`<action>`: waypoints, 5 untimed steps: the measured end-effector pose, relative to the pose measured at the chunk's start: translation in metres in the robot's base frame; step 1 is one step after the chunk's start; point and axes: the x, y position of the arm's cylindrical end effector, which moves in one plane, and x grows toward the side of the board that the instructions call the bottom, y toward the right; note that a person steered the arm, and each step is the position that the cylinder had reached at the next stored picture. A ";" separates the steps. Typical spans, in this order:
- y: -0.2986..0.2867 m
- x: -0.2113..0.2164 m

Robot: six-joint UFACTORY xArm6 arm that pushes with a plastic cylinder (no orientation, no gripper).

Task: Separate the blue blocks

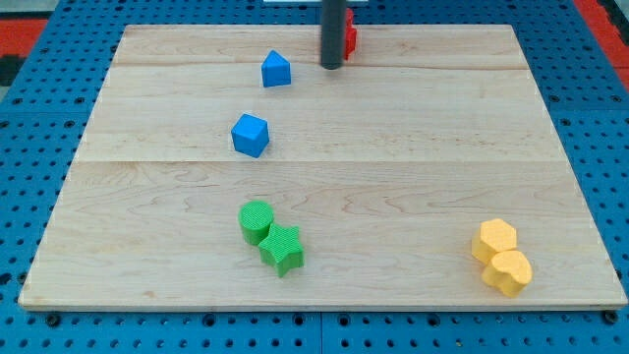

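Two blue blocks lie on the wooden board [413, 147]. One blue block [276, 70], with a peaked top, sits near the view's top, left of centre. A blue cube [250, 135] lies below it and slightly left, a clear gap apart. My tip [331, 66] is a dark rod end at the view's top, to the right of the upper blue block and not touching it. A red block [350, 35] sits right behind the rod, partly hidden by it.
A green cylinder [256, 222] and a green star [283, 249] touch each other at the view's bottom, left of centre. A yellow hexagonal block and a yellow heart-shaped block touch at the bottom right. A blue pegboard [39, 128] surrounds the board.
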 end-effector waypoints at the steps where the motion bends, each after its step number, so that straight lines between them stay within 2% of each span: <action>1: -0.048 -0.005; 2: 0.015 0.011; 4: -0.100 0.001; 5: -0.079 -0.003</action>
